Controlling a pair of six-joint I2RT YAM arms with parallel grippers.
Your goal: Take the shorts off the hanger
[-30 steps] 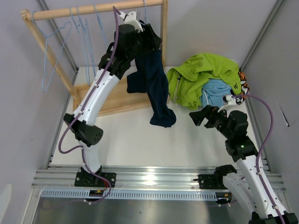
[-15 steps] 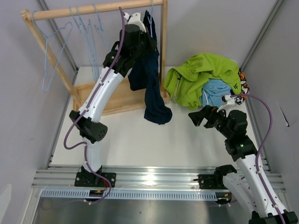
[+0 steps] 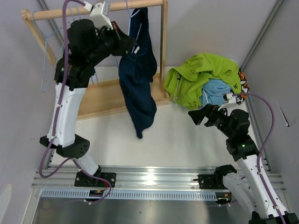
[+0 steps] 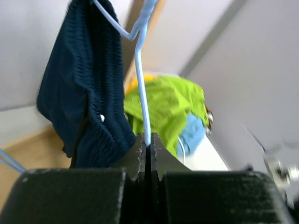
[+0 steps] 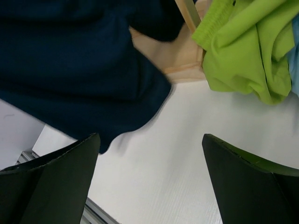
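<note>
**A:** Top view first. Where are the dark navy shorts [image 3: 138, 74]?

**B:** They hang high up, just under the right end of the wooden rail [image 3: 93, 9]. They trail down in front of the rack's wooden base [image 3: 110, 95]. The left gripper [image 3: 130, 45] is raised right beside their upper part.

**A:** And the others?

**B:** They are piled at the table's [image 3: 177, 140] far right. The lime green shorts [image 3: 201, 72] lie on top, the light blue shorts [image 3: 217, 91] peek out beneath, and the patterned shorts [image 3: 243, 83] show at the edge. The right gripper [image 3: 197, 116] sits low, near that pile, gaping and empty. Empty hangers [image 3: 51, 56] hang at the rail's left.

**A:** Left wrist view?

**B:** The jaws are pressed together, pinching the thin blue wire of the hanger [image 4: 140, 79]. The navy waistband is bunched over the hanger's upper left, touching the gripper's left side. The green and blue pile is blurred behind.

**A:** Right wrist view?

**B:** Both fingers [image 5: 60, 186] are spread wide, with nothing between them. Navy cloth fills the upper left, lime green the upper right, and white tabletop lies below.
</note>
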